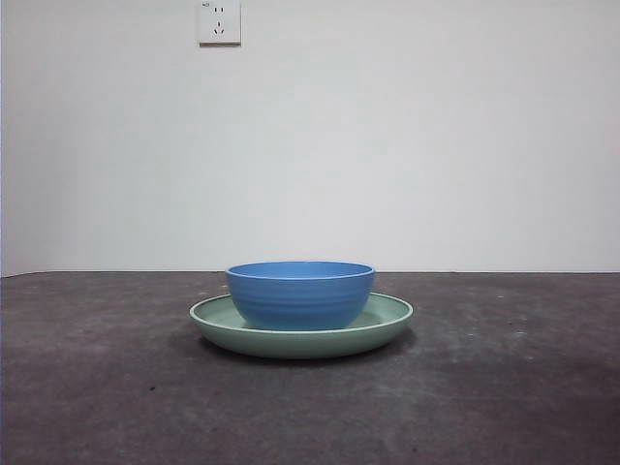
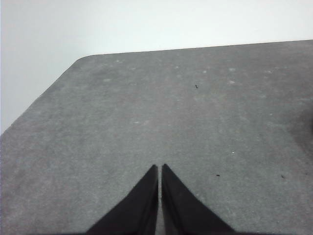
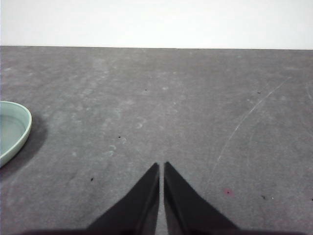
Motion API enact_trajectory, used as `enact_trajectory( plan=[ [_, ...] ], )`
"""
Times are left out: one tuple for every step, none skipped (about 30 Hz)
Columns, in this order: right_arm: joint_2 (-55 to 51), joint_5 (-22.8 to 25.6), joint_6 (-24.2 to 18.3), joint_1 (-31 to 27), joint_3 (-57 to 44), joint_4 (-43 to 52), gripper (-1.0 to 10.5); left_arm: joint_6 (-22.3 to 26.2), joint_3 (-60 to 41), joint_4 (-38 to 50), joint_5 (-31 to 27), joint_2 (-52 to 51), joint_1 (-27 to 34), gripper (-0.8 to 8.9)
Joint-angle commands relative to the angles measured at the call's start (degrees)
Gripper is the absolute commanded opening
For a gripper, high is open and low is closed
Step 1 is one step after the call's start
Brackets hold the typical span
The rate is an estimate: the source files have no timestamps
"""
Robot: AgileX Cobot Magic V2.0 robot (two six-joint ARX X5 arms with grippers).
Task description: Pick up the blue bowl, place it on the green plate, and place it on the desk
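Note:
The blue bowl [image 1: 300, 294] stands upright in the middle of the green plate [image 1: 387, 323], which rests on the desk [image 1: 504, 387] at the centre of the front view. Neither arm shows in that view. My left gripper [image 2: 160, 167] is shut over bare desk [image 2: 146, 107], with neither dish in its view. My right gripper [image 3: 161, 165] is also shut over the desk; only the rim of the green plate [image 3: 12, 128] shows at the edge of its view, well apart from the jaws. The bowl is out of the right wrist view.
A white wall with a socket [image 1: 219, 21] stands behind the desk. The desk's rounded back corner [image 2: 83, 58] and side edge show in the left wrist view. A thin pale scratch [image 3: 244, 120] runs across the tabletop near the right gripper.

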Motion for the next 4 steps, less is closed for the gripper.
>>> enact_trajectory(
  plan=[
    [-0.15,0.02,1.01,0.0,-0.28,0.44,0.1,-0.48,-1.16,-0.31,-0.07,-0.11,0.2,0.13],
    [-0.15,0.02,1.01,0.0,-0.28,0.44,0.1,-0.48,-1.18,-0.31,-0.07,-0.11,0.2,0.13],
    [-0.15,0.0,1.01,0.0,-0.28,0.44,0.1,-0.48,-1.18,-0.31,-0.07,-0.11,0.2,0.13],
    [-0.15,0.02,1.01,0.0,-0.28,0.44,0.1,-0.48,-1.16,-0.31,-0.07,-0.11,0.2,0.13]
  ],
)
